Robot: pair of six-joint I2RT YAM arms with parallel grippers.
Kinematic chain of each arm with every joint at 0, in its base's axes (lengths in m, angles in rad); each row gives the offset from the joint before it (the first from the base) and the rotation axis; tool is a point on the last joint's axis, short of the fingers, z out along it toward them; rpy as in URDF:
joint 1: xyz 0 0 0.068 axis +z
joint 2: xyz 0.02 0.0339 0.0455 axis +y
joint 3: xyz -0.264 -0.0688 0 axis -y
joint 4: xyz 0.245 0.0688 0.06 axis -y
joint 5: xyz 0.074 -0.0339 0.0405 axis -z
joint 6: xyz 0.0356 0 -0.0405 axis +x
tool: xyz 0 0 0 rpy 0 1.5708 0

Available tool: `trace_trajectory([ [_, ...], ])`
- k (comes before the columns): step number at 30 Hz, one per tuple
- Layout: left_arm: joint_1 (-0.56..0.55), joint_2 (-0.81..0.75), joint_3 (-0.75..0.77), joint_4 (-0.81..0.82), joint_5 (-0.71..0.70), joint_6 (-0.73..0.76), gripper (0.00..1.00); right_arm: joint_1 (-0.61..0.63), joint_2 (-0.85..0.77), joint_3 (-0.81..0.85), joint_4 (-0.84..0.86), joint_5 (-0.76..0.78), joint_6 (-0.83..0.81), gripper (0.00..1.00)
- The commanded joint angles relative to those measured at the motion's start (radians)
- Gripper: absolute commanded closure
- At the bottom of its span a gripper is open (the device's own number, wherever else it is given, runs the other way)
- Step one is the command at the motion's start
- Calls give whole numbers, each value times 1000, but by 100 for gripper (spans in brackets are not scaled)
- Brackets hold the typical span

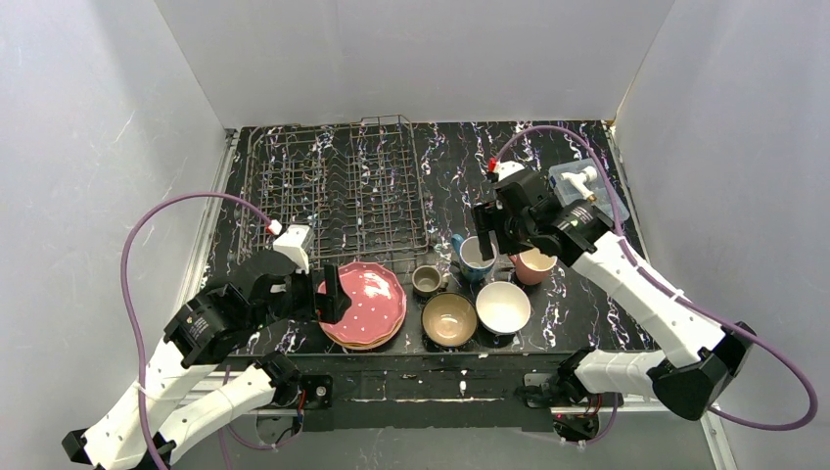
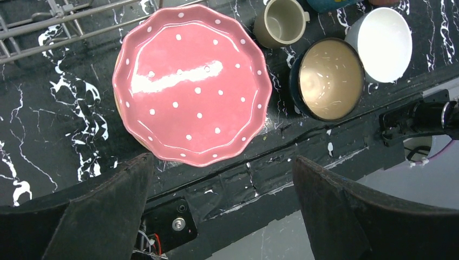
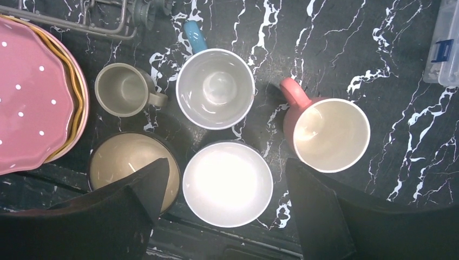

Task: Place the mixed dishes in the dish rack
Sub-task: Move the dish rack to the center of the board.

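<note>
Black marbled counter [image 1: 460, 166] bears all items. We find the left jaws spread, pink plate [image 2: 192, 84] just ahead of them; right jaws spread above the white bowl [image 3: 227, 181], dish rack [image 1: 338, 186] beyond both.

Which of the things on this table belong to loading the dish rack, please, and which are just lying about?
Job: grey wire dish rack; stack of scalloped dotted plates, pink on top; small olive mug; blue-handled mug; pink mug; white bowl; dark bowl with tan inside.
Lying about: clear plastic box.
</note>
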Motion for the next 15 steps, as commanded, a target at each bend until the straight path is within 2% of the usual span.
trace_trajectory([
  [1, -2, 13, 17, -47, -71, -54, 1, 1, 36, 76, 15, -20, -9, 13],
  [15, -2, 14, 3, -65, -94, -63, 1, 11, 272, 216, 113, -34, 31, 19],
])
